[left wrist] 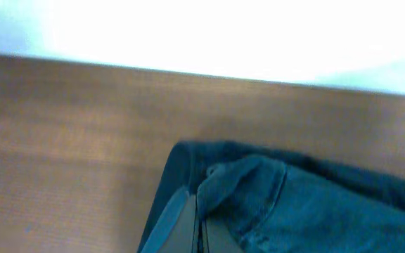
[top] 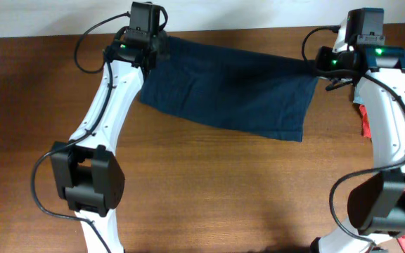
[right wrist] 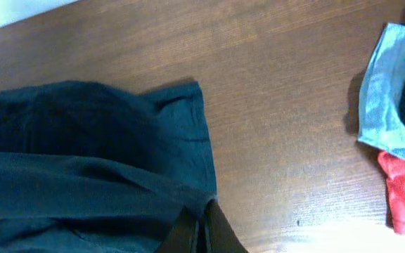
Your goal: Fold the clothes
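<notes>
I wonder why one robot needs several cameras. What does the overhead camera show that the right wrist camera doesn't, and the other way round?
Only the overhead: the left arm and right arm, and the whole navy shorts spread between the left gripper and right gripper.
Only the right wrist: a close look at its fingers pinched shut on the shorts' edge, and a pale blue cloth nearby.
Both: the shorts, the wooden table and a red cloth.
</notes>
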Robot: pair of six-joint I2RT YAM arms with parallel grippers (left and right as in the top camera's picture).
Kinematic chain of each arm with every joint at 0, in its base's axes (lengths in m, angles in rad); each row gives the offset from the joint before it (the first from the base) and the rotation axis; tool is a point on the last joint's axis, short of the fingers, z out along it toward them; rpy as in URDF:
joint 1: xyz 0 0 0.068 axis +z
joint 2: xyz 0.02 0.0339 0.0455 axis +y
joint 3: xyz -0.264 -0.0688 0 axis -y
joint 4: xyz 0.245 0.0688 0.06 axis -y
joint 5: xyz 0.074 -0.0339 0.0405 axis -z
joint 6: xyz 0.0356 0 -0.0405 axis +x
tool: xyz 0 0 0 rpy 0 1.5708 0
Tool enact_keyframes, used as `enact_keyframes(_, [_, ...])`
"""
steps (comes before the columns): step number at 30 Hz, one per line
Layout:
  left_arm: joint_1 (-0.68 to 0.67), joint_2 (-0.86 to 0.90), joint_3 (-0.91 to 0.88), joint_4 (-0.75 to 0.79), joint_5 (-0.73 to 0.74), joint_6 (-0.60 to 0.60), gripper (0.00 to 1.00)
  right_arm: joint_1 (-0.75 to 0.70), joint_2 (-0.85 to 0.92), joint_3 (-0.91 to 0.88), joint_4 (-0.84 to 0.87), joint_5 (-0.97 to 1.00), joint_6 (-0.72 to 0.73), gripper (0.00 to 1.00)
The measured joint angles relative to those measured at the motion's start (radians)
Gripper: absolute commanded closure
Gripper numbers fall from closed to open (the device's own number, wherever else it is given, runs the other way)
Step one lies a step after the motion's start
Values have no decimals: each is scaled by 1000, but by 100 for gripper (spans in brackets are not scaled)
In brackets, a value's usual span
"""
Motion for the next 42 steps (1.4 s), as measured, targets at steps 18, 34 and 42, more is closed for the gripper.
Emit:
enact_keyframes(18, [3,249,4,311,-2,19,100,3,241,0,240,52,-12,96])
enact_keyframes(34, [7,280,4,322,-43,31,100,13,293,0,272,52,-29,96])
enact_keyframes(42, [37,280,4,298,-95,39,2,3,293,0,310,92,-32,25])
